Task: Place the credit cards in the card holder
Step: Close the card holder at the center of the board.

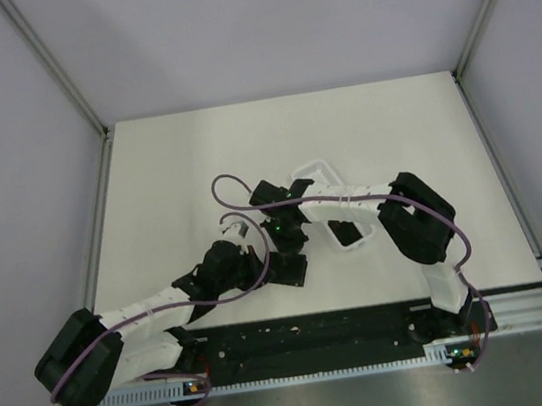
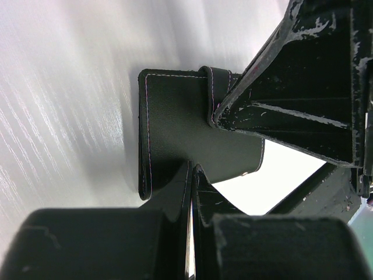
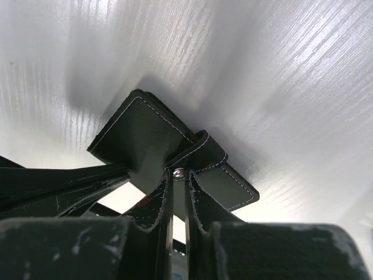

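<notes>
The card holder [image 2: 175, 116] was a flat black wallet with pale stitching along its edges. It carried a narrow stitched strap [image 3: 201, 153] and a small metal snap [image 3: 179, 172]. It was near the front edge of the white table [image 1: 193, 153], lying between the two arms where they met at the centre of the overhead view. In the left wrist view it filled the centre of the frame. The left gripper [image 2: 191, 192] rose from the bottom edge with its fingers pressed together on the wallet's lower edge. The right gripper [image 3: 178, 188] had its fingers nearly closed, pinching the strap right at the snap. In the left wrist view its scuffed black finger came down from the upper right and covered that end of the wallet. From above, the arms and a looping purple cable [image 1: 223, 184] hid most of the wallet. A white tray [image 1: 321, 167] lay just beyond, partly behind the right arm.
</notes>
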### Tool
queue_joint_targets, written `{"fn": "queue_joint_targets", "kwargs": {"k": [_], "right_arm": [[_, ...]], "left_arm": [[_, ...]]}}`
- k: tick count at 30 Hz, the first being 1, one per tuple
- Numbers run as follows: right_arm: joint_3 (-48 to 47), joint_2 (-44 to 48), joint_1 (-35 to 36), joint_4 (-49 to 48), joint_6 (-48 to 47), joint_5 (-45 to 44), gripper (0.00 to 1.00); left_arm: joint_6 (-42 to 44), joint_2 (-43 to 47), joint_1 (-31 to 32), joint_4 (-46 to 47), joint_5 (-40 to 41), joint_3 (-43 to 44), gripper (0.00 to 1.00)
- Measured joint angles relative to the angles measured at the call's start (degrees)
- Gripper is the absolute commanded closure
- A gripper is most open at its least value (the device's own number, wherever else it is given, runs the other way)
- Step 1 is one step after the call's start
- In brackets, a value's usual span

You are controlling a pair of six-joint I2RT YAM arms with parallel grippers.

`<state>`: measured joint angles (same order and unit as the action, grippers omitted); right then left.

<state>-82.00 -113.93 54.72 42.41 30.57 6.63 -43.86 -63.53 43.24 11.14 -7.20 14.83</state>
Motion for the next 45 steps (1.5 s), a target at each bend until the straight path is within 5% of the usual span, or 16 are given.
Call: {"fn": "queue_joint_targets", "kwargs": {"k": [23,32,42,45], "right_arm": [[-10.08,-7.32,0.5,10.73,-2.56,-0.24,0.99],[-13.53,-9.27,1.49,14.27,-3.15,-2.29,0.89],[8.2,7.43,4.5,-4.28,0.28,-13.4,0.79],[18.62,16.59,4.39,-12.39,0.79,-15.43,0.66]], "left_arm": [[0.0,-0.52,0.0,1.86,-0.24,-0.57,1.0],[0.0,-0.76,-0.02,2.51,-0.44,-0.72,1.0],[0.52,3.39,0.04,-2.23,1.79,-0.11,1.0],[1.09,6.21,0.04,-6.23,3.91,1.7,1.0]]}}
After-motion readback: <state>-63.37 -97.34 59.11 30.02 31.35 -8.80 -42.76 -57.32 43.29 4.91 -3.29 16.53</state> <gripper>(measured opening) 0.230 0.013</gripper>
